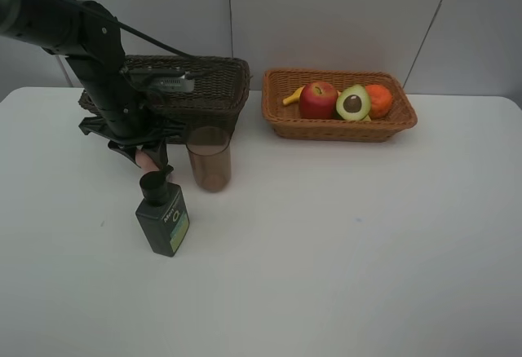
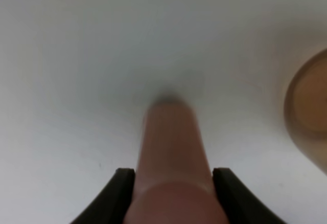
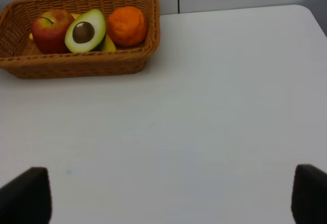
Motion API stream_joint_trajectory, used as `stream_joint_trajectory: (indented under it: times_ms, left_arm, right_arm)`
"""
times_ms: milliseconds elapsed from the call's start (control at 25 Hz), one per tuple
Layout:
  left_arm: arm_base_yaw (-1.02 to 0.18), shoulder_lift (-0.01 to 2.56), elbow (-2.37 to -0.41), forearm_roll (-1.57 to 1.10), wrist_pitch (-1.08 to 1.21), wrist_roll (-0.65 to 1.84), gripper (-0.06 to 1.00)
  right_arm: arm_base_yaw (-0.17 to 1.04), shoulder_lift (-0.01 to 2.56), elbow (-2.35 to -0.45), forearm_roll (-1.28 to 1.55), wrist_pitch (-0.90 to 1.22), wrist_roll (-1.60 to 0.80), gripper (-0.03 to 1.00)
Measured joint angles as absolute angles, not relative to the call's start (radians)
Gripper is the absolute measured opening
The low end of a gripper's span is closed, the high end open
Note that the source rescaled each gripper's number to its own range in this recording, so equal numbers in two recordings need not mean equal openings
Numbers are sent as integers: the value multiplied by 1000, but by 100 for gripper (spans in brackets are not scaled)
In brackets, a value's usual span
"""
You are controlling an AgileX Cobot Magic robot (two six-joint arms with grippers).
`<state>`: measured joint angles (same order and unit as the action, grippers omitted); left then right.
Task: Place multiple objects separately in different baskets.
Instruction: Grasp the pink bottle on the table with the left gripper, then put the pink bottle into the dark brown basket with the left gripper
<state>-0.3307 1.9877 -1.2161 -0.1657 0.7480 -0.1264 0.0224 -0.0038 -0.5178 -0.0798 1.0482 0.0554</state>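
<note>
In the light tan basket [image 1: 281, 125]: we count four fruits: red apple [image 1: 318, 99], halved avocado [image 1: 353, 103], orange [image 1: 378, 98], and yellow banana [image 1: 292, 96], which shows one end beside the apple. We judge this lot done.
Dark brown basket [image 1: 216, 88]: it stands at the back of the white table [image 1: 367, 251], beside the tan one. The left arm hides much of its inside, so we cannot tell what it holds.
Small pink bottle [image 2: 171, 142]: it sits low in front of the dark basket, outside it, between that basket and the pump bottle.
Left gripper [image 1: 145, 155]: its jaws press against both sides of the pink bottle, and we enter it as grasped.
Translucent cup [image 1: 210, 159]: we see one, upright on the table, just in front of the dark basket and beside the left gripper. It is not yet binned.
Dark green pump bottle [image 1: 163, 222]: it is on the table, just in front of the left gripper. It is not yet binned.
Right gripper [image 3: 168, 196]: its fingers are spread wide with nothing between them, over bare table and well apart from the tan basket.
Progress: by our reckoning the fruit is sorted. Three containers remain outside a basket, and the pink bottle is the item in hand.
</note>
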Motion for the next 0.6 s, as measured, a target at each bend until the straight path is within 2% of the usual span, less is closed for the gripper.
stream_joint_trajectory:
  times_ms: [600]
  left_arm:
    - [-331, 1925, -1216, -167, 829, -126, 43]
  right_arm:
    - [22, -4, -518, -80, 1048, 55, 100]
